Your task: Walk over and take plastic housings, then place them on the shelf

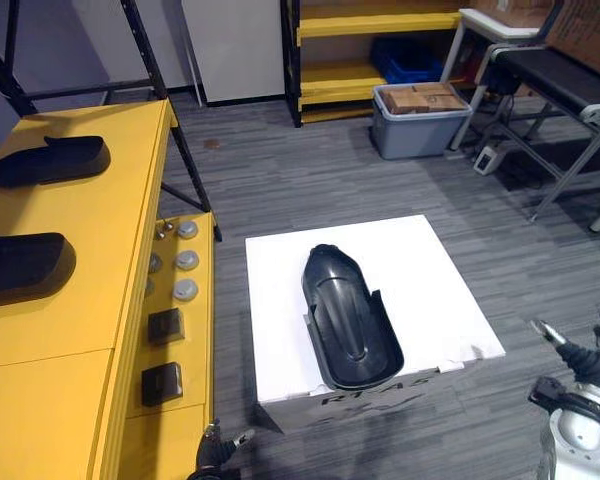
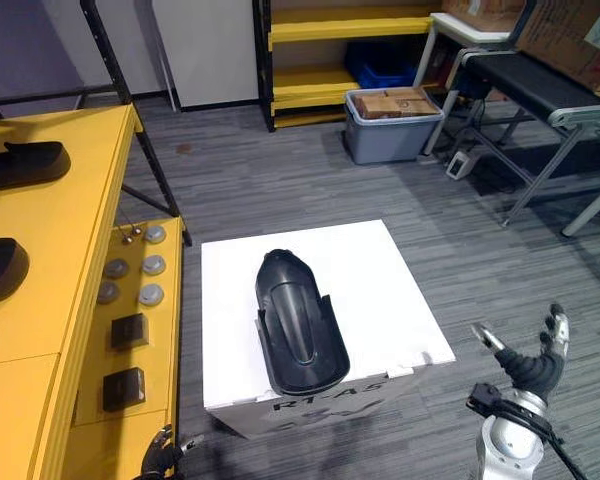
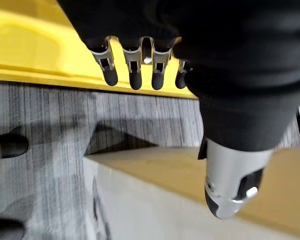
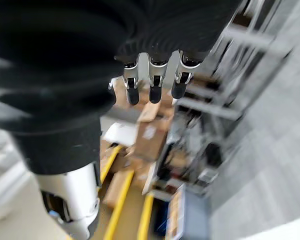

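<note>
Left eye view: plastic housing (image 1: 348,320) lies hollow side up on white box (image 1: 450,300), centre frame, long axis 12-to-6. I judge box raises it to reach height. Yellow shelf (image 1: 100,300) at 9 o'clock carries 2 more: far housing (image 1: 45,160), near housing (image 1: 25,265). Right hand (image 2: 535,365) at 4 o'clock and left hand (image 3: 135,75) at 7 o'clock have fingers apart, empty.

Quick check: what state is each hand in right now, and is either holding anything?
Left hand: open, holding nothing.
Right hand: open, fingers spread, holding nothing.
</note>
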{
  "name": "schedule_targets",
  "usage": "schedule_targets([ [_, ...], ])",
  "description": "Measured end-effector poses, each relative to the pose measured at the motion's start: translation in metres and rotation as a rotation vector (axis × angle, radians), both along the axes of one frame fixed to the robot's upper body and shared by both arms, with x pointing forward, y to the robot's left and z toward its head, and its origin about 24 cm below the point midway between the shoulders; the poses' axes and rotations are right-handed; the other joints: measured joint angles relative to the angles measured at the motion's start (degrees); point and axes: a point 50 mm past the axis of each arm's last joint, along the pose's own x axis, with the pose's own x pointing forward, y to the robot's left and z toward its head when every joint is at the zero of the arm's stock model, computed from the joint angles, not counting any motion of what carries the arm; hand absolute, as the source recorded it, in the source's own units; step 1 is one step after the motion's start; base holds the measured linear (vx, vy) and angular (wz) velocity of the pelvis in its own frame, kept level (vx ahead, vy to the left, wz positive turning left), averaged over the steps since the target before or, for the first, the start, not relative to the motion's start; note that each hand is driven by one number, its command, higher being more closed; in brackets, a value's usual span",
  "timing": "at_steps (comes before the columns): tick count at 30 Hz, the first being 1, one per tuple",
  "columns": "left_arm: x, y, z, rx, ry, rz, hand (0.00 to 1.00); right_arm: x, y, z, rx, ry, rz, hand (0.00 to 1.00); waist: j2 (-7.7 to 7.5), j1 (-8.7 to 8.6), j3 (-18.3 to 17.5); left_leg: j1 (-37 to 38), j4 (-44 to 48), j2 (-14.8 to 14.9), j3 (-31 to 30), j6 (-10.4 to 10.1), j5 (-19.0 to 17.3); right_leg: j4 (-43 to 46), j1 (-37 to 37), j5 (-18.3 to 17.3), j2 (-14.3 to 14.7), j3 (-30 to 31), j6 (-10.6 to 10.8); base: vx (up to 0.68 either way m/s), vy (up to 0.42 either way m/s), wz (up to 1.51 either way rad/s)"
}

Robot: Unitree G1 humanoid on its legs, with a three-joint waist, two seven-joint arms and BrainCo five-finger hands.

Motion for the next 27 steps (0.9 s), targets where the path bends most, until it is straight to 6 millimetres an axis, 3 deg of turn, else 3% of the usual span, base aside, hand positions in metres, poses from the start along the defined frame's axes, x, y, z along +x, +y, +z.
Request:
schedule_targets([
  [6,-0.006,-0.002,-0.004,-0.009,0.030,-0.026,0.00,0.036,0.060,0.013,-0.038,-0.056,0.316,0.00,-0.05,1.38,-0.21,-1.16,-1.92,-0.37,-3.04,0.56,1.22,-0.14,-1.28,0.27,-0.03,-1.37,-0.04,-0.12,-0.002,0.16],
  [8,-0.006,0.000,-0.004,-0.003,0.029,-0.028,0.00,0.043,0.074,0.006,-0.033,-0.028,0.377,0.00,-0.05,1.67,-0.22,-1.22,-2.46,-0.56,-4.14,0.72,1.71,-0.19,-1.24,0.43,-0.14,-2.15,-0.14,-0.10,-0.006,0.25],
  [13,-0.004,0.001,-0.004,0.003,0.022,-0.029,0.00,0.052,0.105,-0.042,0.029,0.174,0.452,0.00,-0.05,2.51,-0.22,-1.84,-4.24,-0.98,-5.46,0.94,3.58,-2.59,-1.04,2.32,-0.23,-3.41,-0.15,-0.07,0.005,0.12],
  [19,-0.004,0.001,-0.004,0.005,0.022,-0.030,0.00,0.052,0.114,-0.088,0.000,0.419,0.450,0.00,-0.03,2.66,-0.22,-1.81,-4.37,-1.09,-5.82,0.96,3.77,-2.97,-0.77,2.57,-0.23,-3.72,0.00,-0.01,0.002,0.03],
  [26,-0.002,-0.002,-0.005,0.013,0.035,-0.037,0.00,0.061,0.110,-0.089,-0.079,0.460,0.316,0.00,-0.06,2.75,-0.20,-1.40,-4.64,-1.32,-6.25,1.02,4.02,-3.92,0.24,3.00,-0.34,-4.26,0.21,0.00,0.004,0.04],
  [27,-0.002,-0.002,-0.005,0.015,0.035,-0.035,0.00,0.062,0.109,-0.090,-0.084,0.466,0.296,1.00,-0.15,2.88,-0.11,-1.02,-5.15,-1.33,-6.40,0.96,4.30,-3.97,0.45,3.00,-0.34,-4.50,0.21,-0.01,0.001,0.06],
])
